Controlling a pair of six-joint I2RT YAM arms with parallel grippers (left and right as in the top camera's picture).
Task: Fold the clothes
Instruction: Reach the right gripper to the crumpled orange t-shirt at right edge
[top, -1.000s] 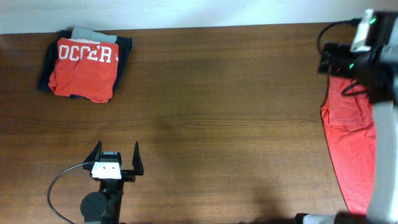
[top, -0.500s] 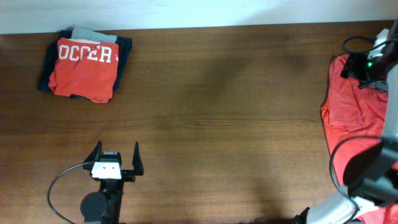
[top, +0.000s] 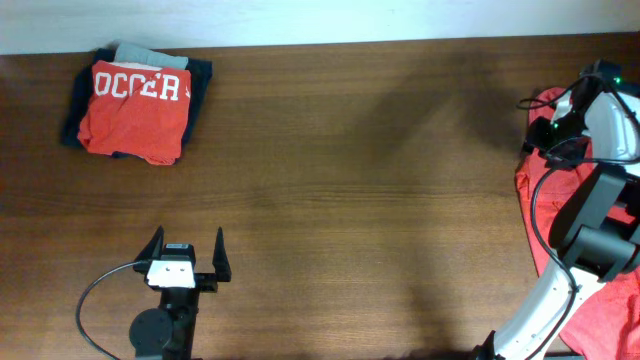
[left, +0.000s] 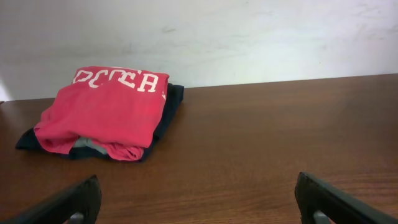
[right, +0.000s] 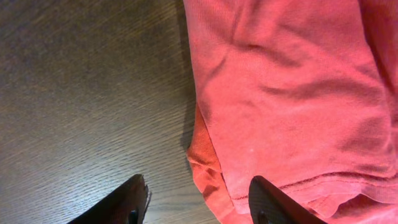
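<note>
The coral-red heathered T-shirt (right: 292, 93) lies rumpled at the right edge of the brown wooden worktop (top: 350, 180). The right gripper (right: 199, 202) is open, its fingers straddling the shirt's edge. The left gripper (top: 188, 238) is wide open and empty, well apart from the folded red-and-navy clothes stack (top: 135, 105) in the far-left corner.

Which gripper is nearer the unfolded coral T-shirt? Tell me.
Right. The right gripper is over the edge of the coral T-shirt; the left gripper is far off, across the table.
</note>
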